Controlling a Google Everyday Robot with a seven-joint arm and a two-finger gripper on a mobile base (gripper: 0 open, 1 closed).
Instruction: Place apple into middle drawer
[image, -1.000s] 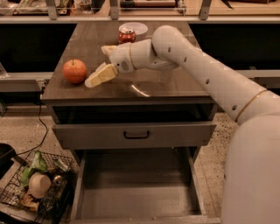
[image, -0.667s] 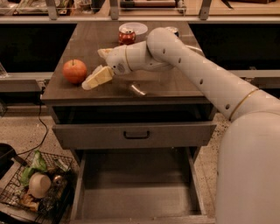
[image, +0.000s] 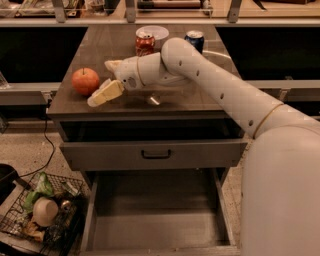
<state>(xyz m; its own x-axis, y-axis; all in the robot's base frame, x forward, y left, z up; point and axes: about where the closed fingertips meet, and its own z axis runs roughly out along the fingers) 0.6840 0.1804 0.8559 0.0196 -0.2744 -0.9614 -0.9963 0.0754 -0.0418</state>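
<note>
The apple (image: 85, 81) is round and red-orange and sits on the dark counter top at the left. My gripper (image: 101, 83) is open just right of the apple, at its height. One cream finger (image: 106, 93) lies in front of the apple's right side and the other finger (image: 113, 65) behind it. The fingers do not enclose the apple. The middle drawer (image: 155, 227) is the long grey box pulled far out at the bottom, with a bare grey floor and nothing in it.
A shut grey drawer front with a dark handle (image: 156, 154) sits above the open drawer. A red soda can (image: 145, 44), a white bowl (image: 152, 32) and a blue can (image: 194, 39) stand at the counter's back. A wire basket (image: 37, 212) of items sits on the floor at left.
My gripper has moved left across the counter, closer to the apple. The apple and the drawers have not moved.
</note>
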